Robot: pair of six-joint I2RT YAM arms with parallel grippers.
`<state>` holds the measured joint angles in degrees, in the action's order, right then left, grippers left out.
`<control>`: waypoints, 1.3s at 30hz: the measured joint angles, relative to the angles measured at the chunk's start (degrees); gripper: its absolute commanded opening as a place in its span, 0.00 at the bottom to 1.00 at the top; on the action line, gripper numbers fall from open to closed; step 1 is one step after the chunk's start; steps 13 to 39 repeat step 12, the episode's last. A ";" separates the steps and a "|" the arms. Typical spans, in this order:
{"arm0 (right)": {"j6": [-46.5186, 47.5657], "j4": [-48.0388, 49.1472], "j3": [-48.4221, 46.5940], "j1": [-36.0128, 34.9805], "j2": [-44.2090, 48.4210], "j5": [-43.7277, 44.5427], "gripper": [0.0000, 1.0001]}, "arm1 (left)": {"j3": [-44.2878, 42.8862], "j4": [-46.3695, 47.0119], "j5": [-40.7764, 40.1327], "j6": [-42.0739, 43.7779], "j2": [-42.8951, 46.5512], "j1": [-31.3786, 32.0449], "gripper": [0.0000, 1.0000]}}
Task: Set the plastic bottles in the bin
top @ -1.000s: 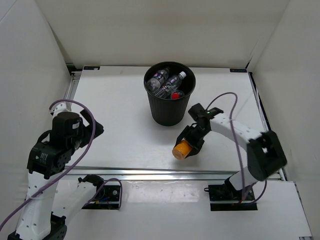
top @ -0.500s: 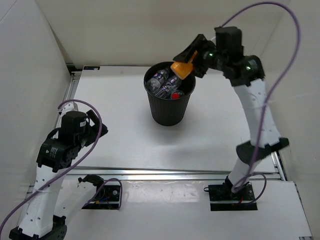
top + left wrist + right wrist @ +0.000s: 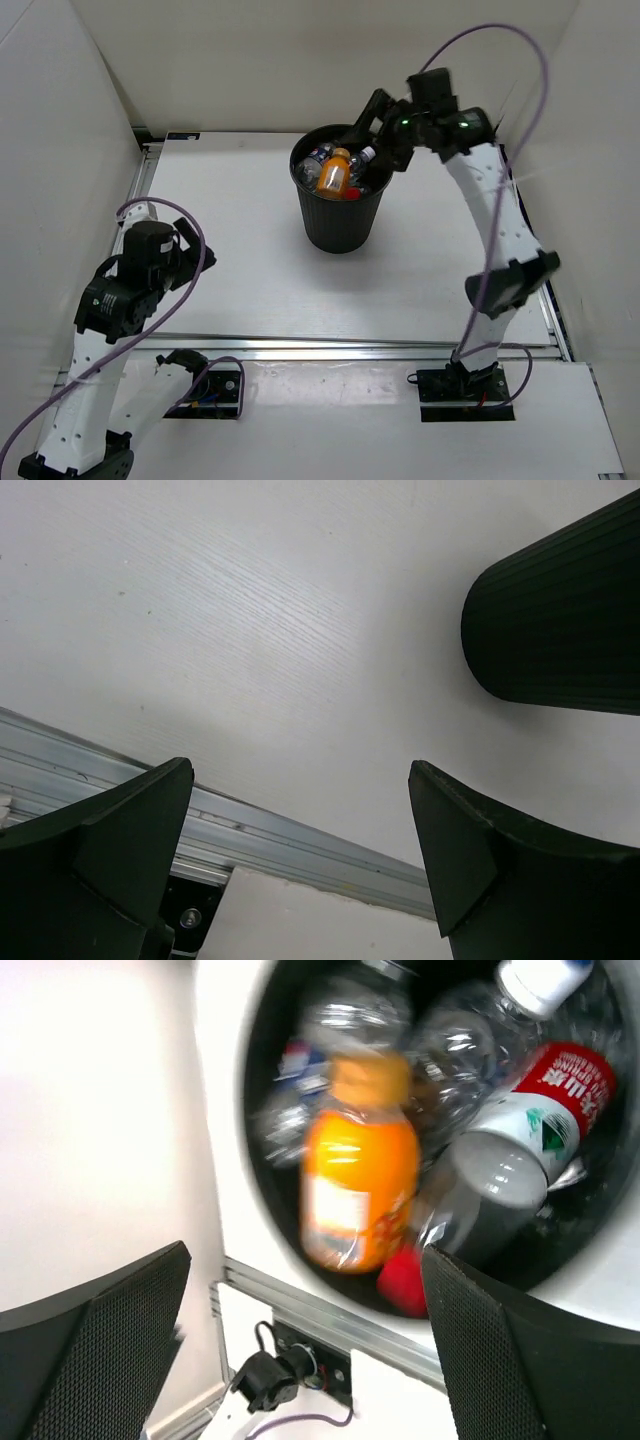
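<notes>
- The right tool [image 3: 365,132] hangs over the far right rim of the bin [image 3: 340,222]; its two fingers are spread wide and hold nothing.
- Half a second ago this tool was pinching the orange bottle [image 3: 335,172] above the rim; now the bottle is out of the fingers and sits in the mouth of the bin, on top of the other bottles.
- The right wrist view looks down at a slant between the spread fingers of the right tool [image 3: 305,1252]; the orange bottle [image 3: 358,1190] is blurry there, cap pointing up in the picture, so I cannot tell if it lies still.
- That view also shows what the top view makes too small: the red-label bottle [image 3: 545,1095] beside the orange one, a white-capped bottle [image 3: 465,1045] above it, and a blurry clear bottle [image 3: 345,1010].
- The left tool [image 3: 192,255] is held well above the left side of the bench [image 3: 240,200], in the same place as half a second ago.
- The left wrist view shows the left tool [image 3: 300,770] spread and empty; past it are the bare bench, a metal rail [image 3: 250,830] and the ribbed side of the bin [image 3: 550,610].
</notes>
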<state>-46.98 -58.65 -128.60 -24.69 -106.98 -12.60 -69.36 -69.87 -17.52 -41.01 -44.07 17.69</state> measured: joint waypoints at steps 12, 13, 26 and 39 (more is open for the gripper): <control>4.11 -1.88 20.61 10.51 27.04 -0.50 1.00 | 2.27 -4.28 -14.95 -5.27 -1.01 0.00 1.00; 4.11 -1.88 20.61 10.51 27.04 -0.50 1.00 | 2.27 -4.28 -14.95 -5.27 -1.01 0.00 1.00; 4.11 -1.88 20.61 10.51 27.04 -0.50 1.00 | 2.27 -4.28 -14.95 -5.27 -1.01 0.00 1.00; 4.11 -1.88 20.61 10.51 27.04 -0.50 1.00 | 2.27 -4.28 -14.95 -5.27 -1.01 0.00 1.00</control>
